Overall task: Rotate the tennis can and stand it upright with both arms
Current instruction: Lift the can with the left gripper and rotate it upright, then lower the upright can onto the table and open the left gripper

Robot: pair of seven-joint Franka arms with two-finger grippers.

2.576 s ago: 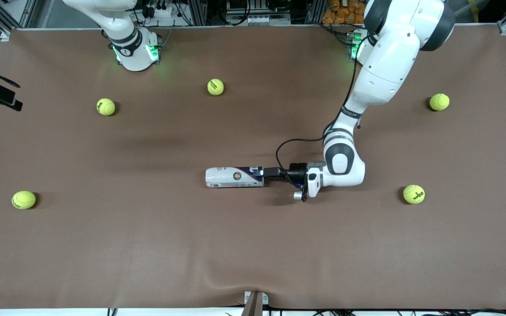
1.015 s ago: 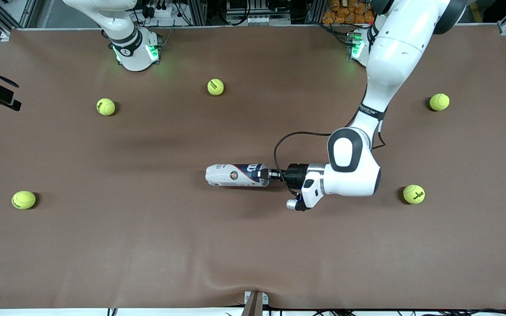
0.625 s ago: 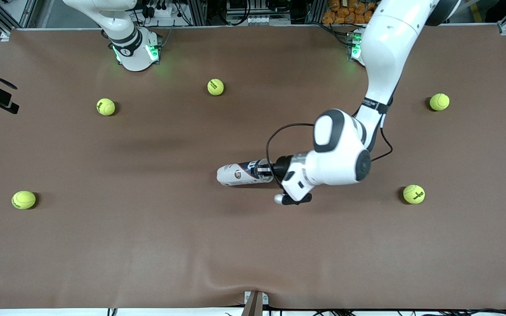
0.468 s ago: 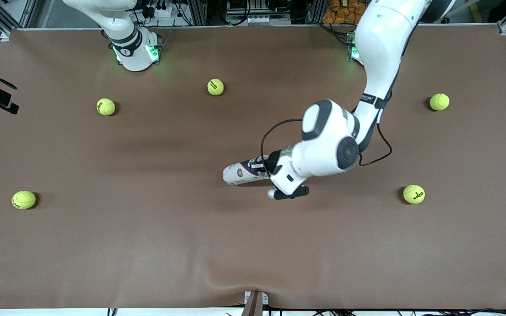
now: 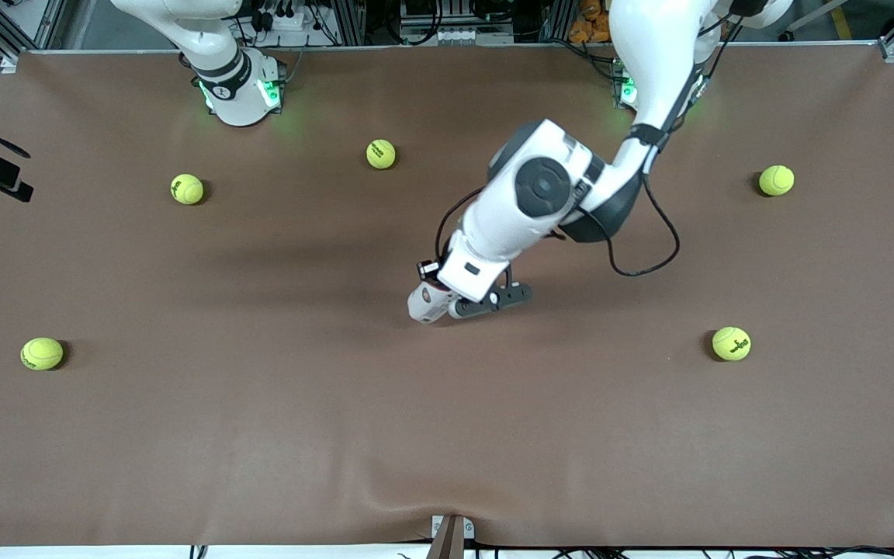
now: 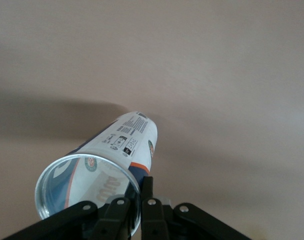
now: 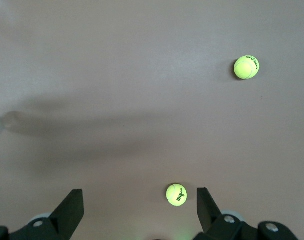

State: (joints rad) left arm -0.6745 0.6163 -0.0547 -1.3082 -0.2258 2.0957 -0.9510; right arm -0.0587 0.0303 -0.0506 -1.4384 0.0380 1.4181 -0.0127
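The tennis can (image 5: 424,302) is near the table's middle, steeply tilted, its white closed end down at the brown mat. Most of it is hidden under the left wrist in the front view. In the left wrist view the can (image 6: 127,142) shows its white and dark blue label and open rim. My left gripper (image 6: 139,186) is shut on the can's rim wall, one finger inside and one outside; in the front view it (image 5: 430,273) is above the can. My right gripper (image 7: 139,205) is open and empty, up high near its base (image 5: 239,89).
Several yellow-green tennis balls lie scattered on the mat: two (image 5: 381,154) (image 5: 187,189) near the right arm's base, one (image 5: 42,353) at that end, two (image 5: 776,180) (image 5: 731,343) at the left arm's end. Two balls (image 7: 176,194) (image 7: 246,67) show under the right gripper.
The left arm has lifted the can's open end and swung over it. The can went from lying flat to steeply tilted. The right arm has not moved.
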